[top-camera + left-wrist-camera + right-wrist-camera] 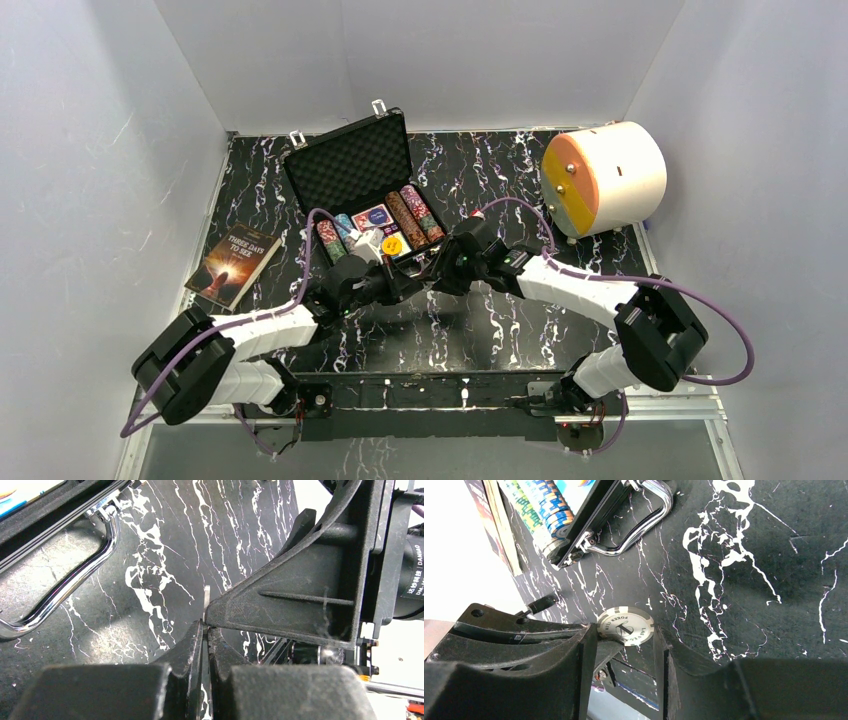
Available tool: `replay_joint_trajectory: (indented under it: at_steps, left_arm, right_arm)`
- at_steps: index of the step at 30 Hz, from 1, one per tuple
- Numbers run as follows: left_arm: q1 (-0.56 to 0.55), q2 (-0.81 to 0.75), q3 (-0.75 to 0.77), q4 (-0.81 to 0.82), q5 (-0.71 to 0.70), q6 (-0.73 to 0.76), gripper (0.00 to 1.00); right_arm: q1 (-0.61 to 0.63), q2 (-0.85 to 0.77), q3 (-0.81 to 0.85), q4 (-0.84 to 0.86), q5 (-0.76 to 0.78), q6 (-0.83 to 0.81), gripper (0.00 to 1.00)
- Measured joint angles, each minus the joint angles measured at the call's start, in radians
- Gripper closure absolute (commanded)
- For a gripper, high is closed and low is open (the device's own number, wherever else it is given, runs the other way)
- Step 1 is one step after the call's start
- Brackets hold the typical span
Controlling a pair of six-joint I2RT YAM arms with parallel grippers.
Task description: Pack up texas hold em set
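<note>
Case point(350, 165), upper centre, looks nearly full but open; your left gripper point(206, 630) pinches a loose chip point(626, 625) (right gripper point(626, 647) spread apart), not yet packed.

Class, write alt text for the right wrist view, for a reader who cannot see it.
A white poker chip sits between the fingers of the right end effector, over a black marbled table. At upper left are the case's chrome handle, a row of striped chips and a book's edge.
</note>
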Motion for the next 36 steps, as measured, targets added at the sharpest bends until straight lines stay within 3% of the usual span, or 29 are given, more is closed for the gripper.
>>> replay_joint_trajectory:
  at_steps: [4,7,16,24,29,36]
  left_arm:
    - [-0.001,-0.004,0.005,-0.016,-0.005,0.049,1.00]
    - [-0.002,-0.035,0.038,-0.136,-0.035,0.134,1.00]
    - [0.020,-0.047,0.396,-0.716,-0.110,0.456,1.00]
    - [0.129,0.153,0.652,-1.134,-0.116,0.789,1.00]
    - [0.136,0.295,0.763,-1.299,-0.156,0.948,1.00]
    - [0.146,0.309,0.833,-1.382,-0.214,1.051,1.00]
  right_arm:
    - [0.000,0.000,0.000,0.004,-0.005,-0.008,0.31]
    - [0.001,-0.010,0.000,0.003,-0.007,-0.039,0.26]
    - [0.003,-0.199,-0.028,0.022,0.097,-0.115,0.28]
    - [0.003,-0.243,-0.118,0.011,0.151,-0.130,0.28]
    - [0.003,-0.243,-0.124,0.006,0.151,-0.132,0.29]
    - [0.003,-0.243,-0.124,0.006,0.151,-0.132,0.29]
